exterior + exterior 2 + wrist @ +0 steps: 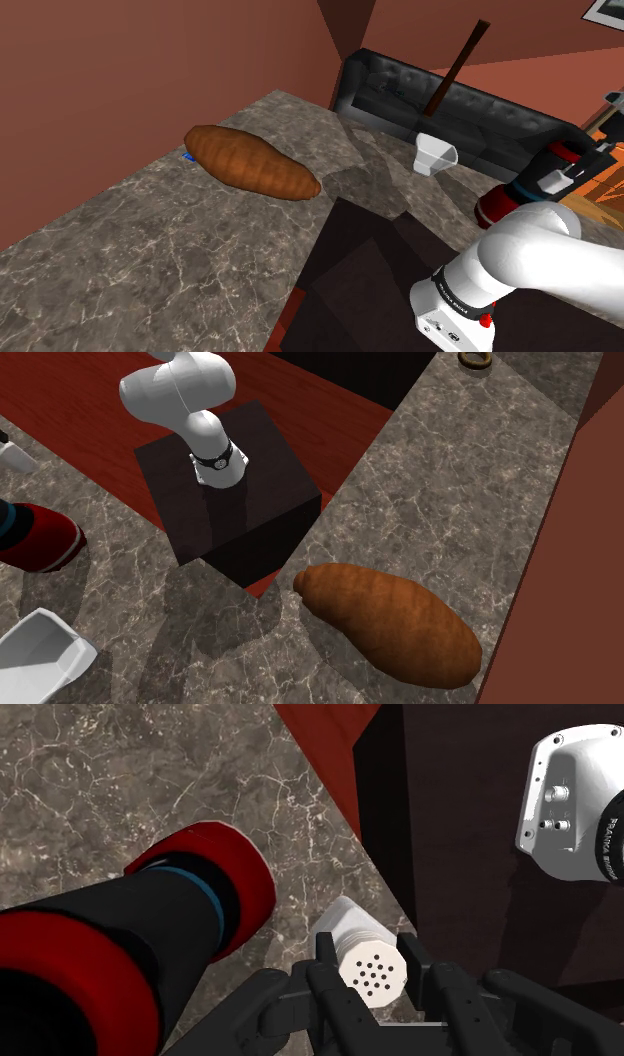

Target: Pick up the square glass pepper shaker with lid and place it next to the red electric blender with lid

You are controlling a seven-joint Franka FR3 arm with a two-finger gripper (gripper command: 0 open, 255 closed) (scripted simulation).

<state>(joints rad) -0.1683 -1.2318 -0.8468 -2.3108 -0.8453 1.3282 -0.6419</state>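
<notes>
A red blender (pixel 200 884) with a glossy black body, a thin blue band and a broad red end looms beside the end effector (pixel 367 949) in the wrist view, its nearer part cut off by the picture's edge. Close to its red base, without touching it, is the pepper shaker (pixel 345 926), drawn plain matt white and blocky with rounded corners, its flat lid pierced by a cluster of small dark holes. The end effector is clamped on it, one black finger pressed to each side. The fingers hide its lower part, so whether it rests on the worktop (pixel 100 784) cannot be told. The worktop is grey-brown stone with pale veins. Past the shaker rise the dark boxy stand (pixel 470 854) and the smooth white arm (pixel 575 804), partly cropped. In the shoulder view, from its left, lie a brown, faintly ridged, loaf-shaped lump (pixel 250 160), a white open container (pixel 435 155), and a black tufted sofa (pixel 480 110) behind the worktop.
</notes>
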